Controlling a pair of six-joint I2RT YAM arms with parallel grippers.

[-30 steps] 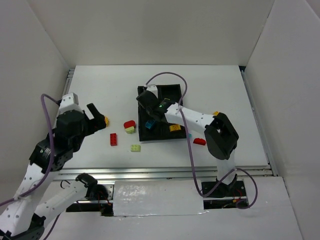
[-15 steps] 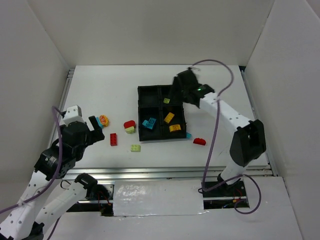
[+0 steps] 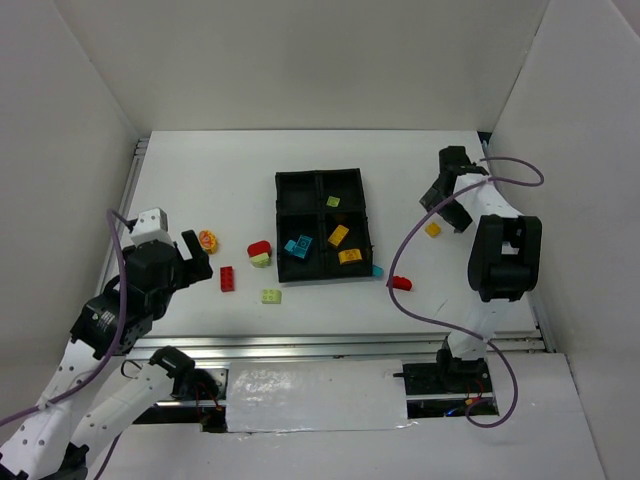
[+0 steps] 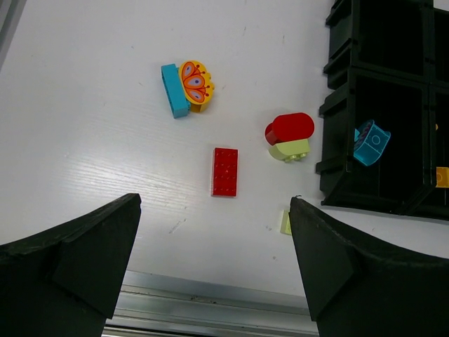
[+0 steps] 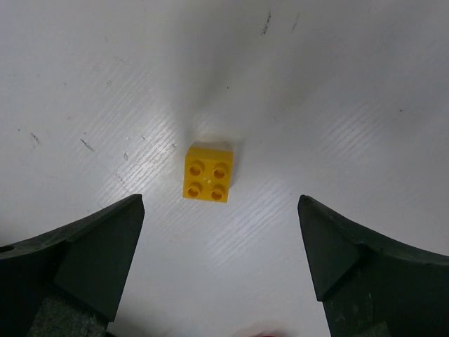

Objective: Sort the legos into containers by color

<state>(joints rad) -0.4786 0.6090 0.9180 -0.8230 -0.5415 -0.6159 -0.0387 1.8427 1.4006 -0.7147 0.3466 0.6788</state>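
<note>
Overhead, the black tray (image 3: 318,180) sat on the desk (image 3: 200,180) with a cyan lego (image 3: 299,246) in its near-left compartment, and a yellow brick (image 3: 433,229) lay well right of it, just beside the right claw (image 3: 445,208). From the left wrist, the left claw (image 4: 214,210) gaped empty above a flat red brick (image 4: 224,172). From the right wrist, the right claw's fingers stood wide apart, the yellow brick between them and untouched.

Overhead camera spans the table (image 3: 200,170); close downward wrist cameras show tray (image 3: 320,176) (left) and yellow brick (image 5: 208,172) (right).
</note>
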